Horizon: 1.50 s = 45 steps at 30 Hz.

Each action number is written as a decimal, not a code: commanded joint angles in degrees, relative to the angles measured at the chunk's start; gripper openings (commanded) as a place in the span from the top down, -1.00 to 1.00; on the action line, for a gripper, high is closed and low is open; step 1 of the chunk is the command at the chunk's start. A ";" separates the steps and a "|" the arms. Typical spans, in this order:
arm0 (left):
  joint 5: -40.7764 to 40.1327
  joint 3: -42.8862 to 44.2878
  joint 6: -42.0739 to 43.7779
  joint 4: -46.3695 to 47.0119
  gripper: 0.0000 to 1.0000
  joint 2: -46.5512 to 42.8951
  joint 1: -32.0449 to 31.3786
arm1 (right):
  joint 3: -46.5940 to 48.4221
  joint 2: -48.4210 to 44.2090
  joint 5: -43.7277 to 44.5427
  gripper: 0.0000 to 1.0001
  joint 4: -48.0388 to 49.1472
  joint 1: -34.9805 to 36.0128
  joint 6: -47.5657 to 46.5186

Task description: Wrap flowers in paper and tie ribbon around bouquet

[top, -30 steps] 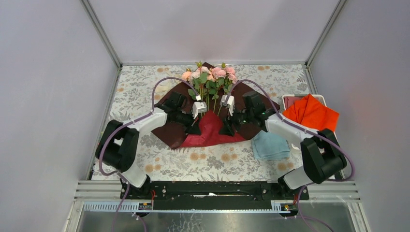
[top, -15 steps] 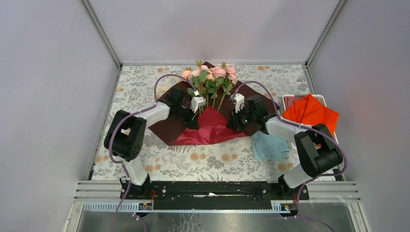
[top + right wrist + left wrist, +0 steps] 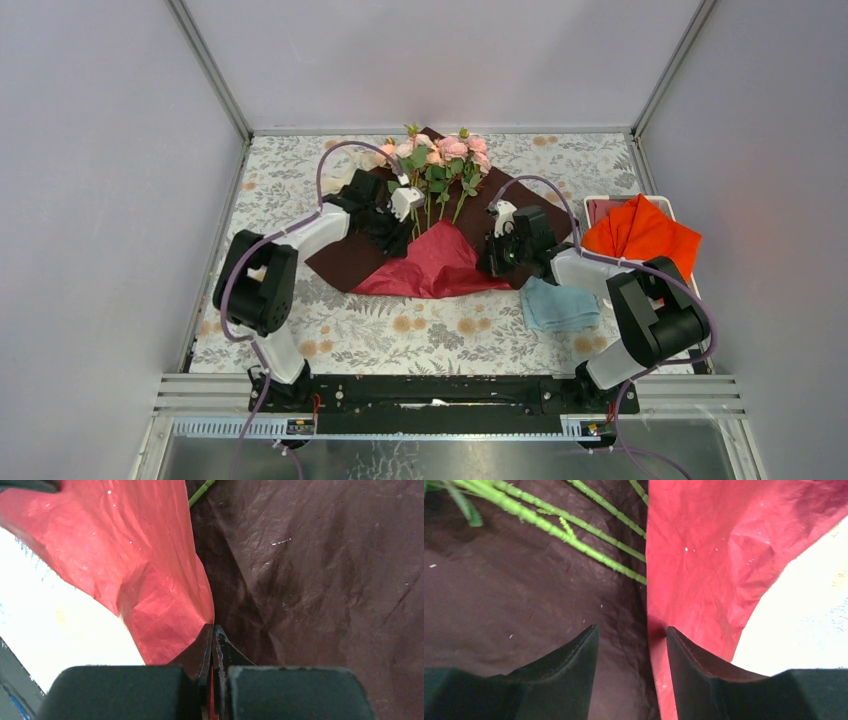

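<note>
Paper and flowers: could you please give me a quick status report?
Left gripper open, astride the paper fold. Right gripper shut on that fold. Red flap covers stem ends of the flowers. Blue cloth close by, not on the flap.

The top view gives me the whole table from high above its near edge, facing down and toward the far wall. My wrist views sit very close over the paper from opposite sides. Both share its crimson flap against the brown face, and a bit of the flowers' stems.
</note>
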 commanded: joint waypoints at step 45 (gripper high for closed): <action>-6.70 -15.64 15.03 -6.43 0.19 -7.02 -6.89 | 1.32 3.56 14.21 1.00 -15.13 2.53 27.00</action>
